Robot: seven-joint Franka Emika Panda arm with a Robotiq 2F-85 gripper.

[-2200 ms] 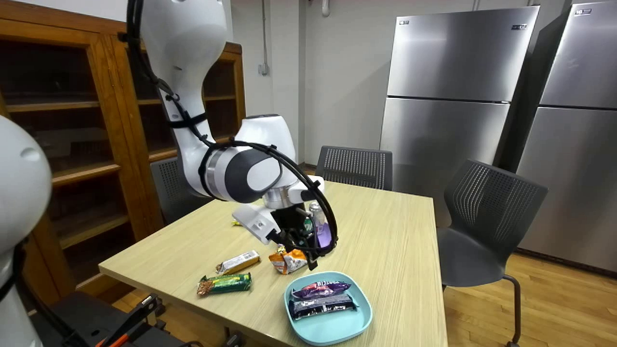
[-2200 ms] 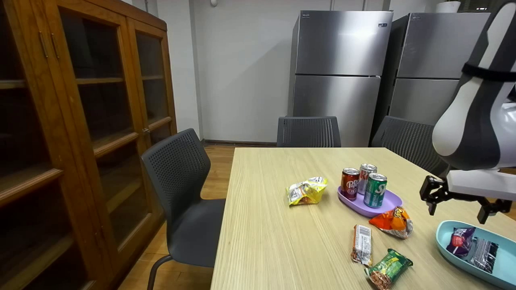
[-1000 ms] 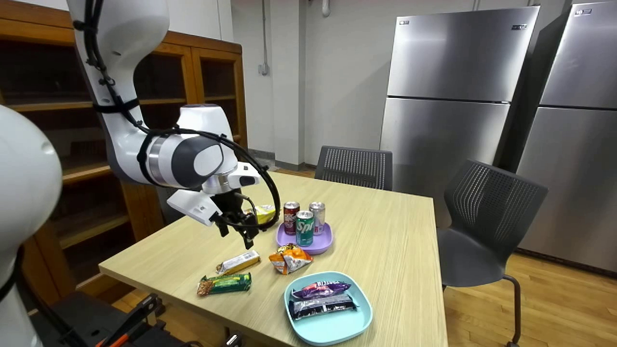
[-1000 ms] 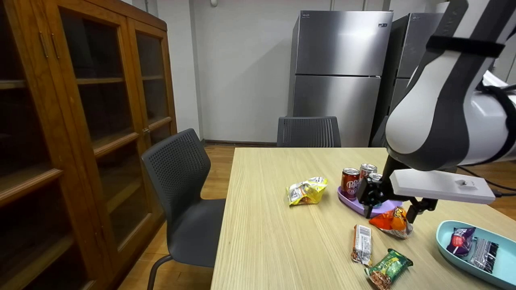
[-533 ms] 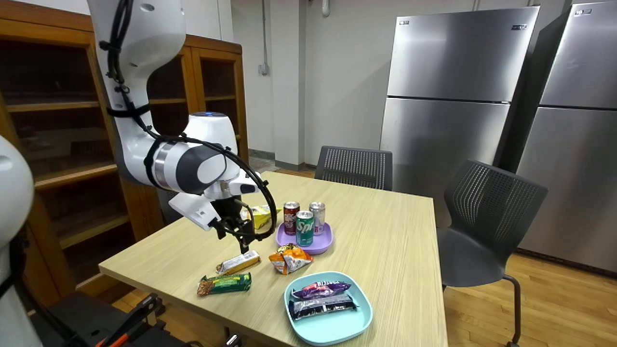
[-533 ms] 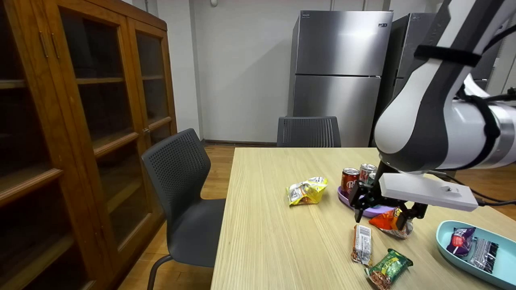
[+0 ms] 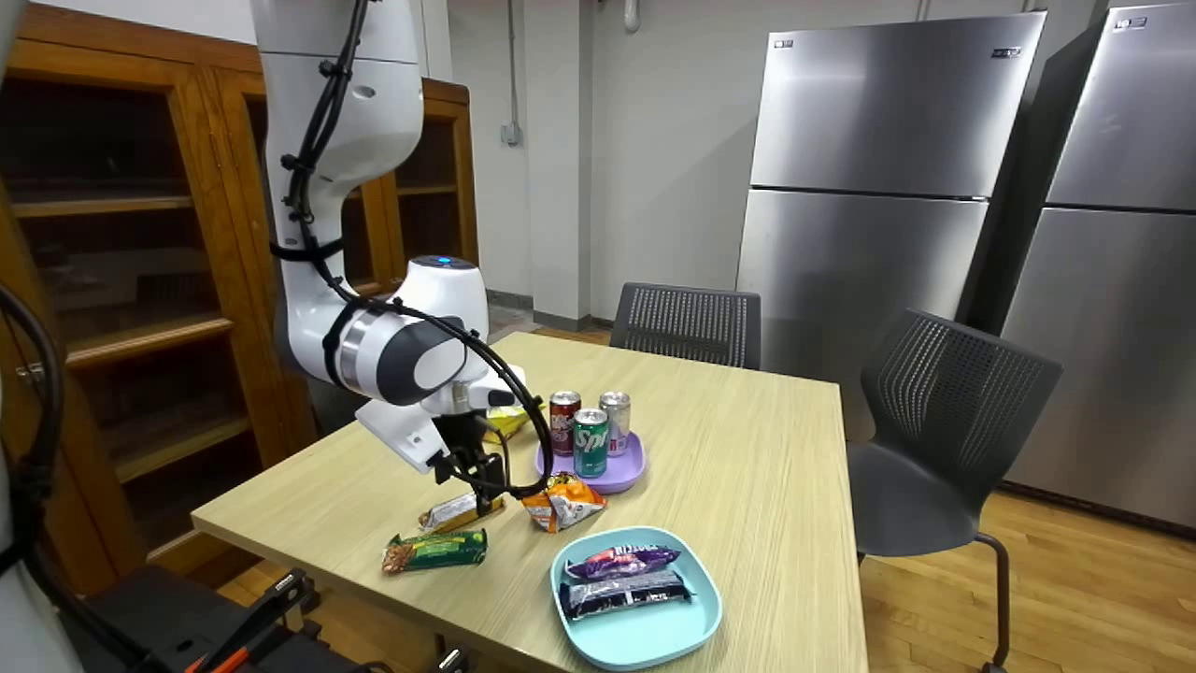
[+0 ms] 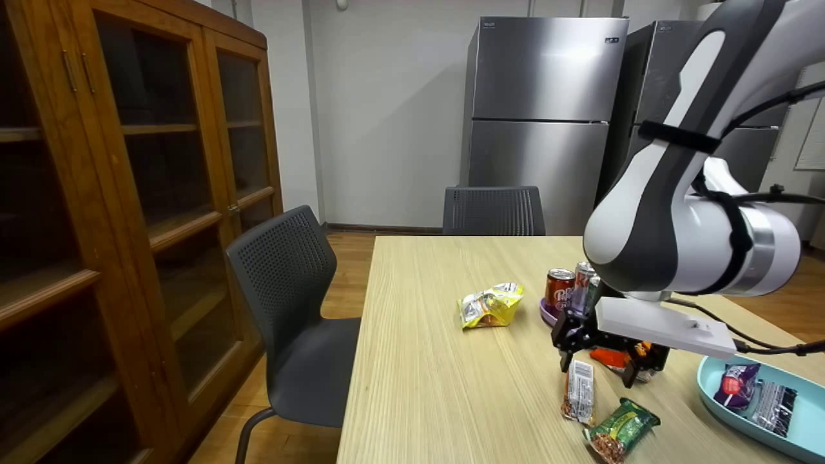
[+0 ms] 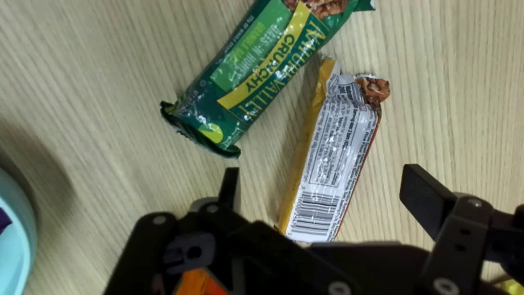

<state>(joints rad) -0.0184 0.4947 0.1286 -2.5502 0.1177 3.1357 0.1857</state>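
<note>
Where the black two-fingered gripper (image 9: 321, 186) is held over the pale wood-grain table (image 7: 738, 449), its fingers are spread wide apart and nothing is clasped. As seen from the wrist, a slim yellow-sided snack bar with a white back panel (image 9: 335, 151) is framed between and beyond the fingertips: its barcode end is turned toward the palm, and its long axis is pointed away, leaning slightly right, so that its near end is flanked by the fingers. Strips of tabletop are seen on both sides, and no contact is shown, though the clearance is hard to judge. Just beside its far end, a plump green foil-wrapped bar (image 9: 254, 78) is laid aslant; NATURE VALLEY and CRUNCHY can be read on it, OATS 'N HONEY more faintly. On the white panel, the fine print cannot be made out. In an exterior view, the letters "Sp" are read on a green aluminium can (image 7: 590, 444) stood on a lilac plastic tray (image 7: 637, 458). Near the gripper, a crumpled orange foil snack bag (image 7: 561, 505) is seen, its brand unreadable.
</note>
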